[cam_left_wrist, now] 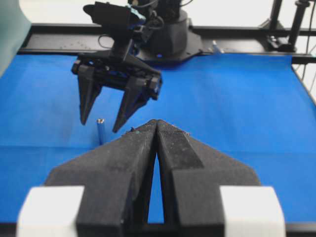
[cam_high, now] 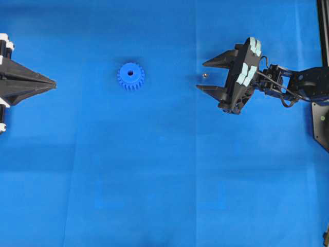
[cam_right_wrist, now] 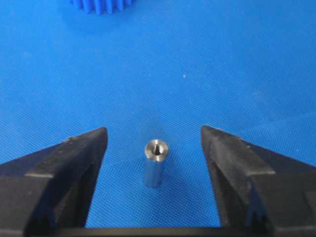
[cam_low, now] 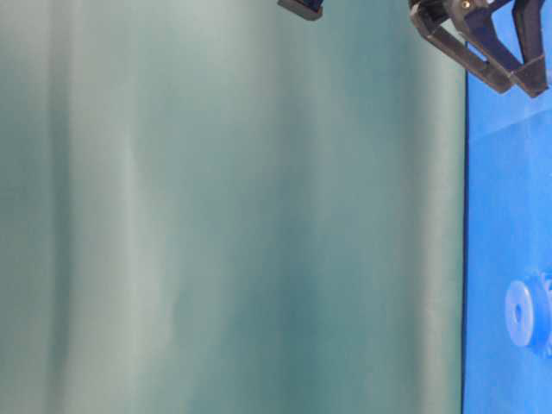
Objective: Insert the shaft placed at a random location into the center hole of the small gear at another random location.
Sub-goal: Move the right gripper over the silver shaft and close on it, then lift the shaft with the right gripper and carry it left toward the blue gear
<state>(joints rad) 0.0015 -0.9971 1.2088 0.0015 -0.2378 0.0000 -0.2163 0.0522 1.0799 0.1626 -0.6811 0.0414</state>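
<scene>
The shaft (cam_right_wrist: 156, 163) is a small silvery pin standing upright on the blue mat; it also shows as a shiny dot (cam_high: 204, 76) from overhead and as a thin post (cam_left_wrist: 100, 130) in the left wrist view. My right gripper (cam_high: 201, 75) is open, its two black fingers either side of the shaft without touching it (cam_right_wrist: 154, 136). The small gear (cam_high: 130, 76) lies flat to the left of the shaft, its center hole (cam_high: 130, 73) showing dark; the gear's teeth (cam_right_wrist: 101, 6) edge the top of the right wrist view. My left gripper (cam_high: 54, 84) rests shut at the far left (cam_left_wrist: 157, 122).
The blue mat (cam_high: 164, 180) covers the whole table. A black frame rail (cam_high: 323, 31) and bracket run along the right edge. In the table-level view a grey-green backdrop (cam_low: 224, 216) fills most of the picture, with the gear (cam_low: 526, 312) at the lower right.
</scene>
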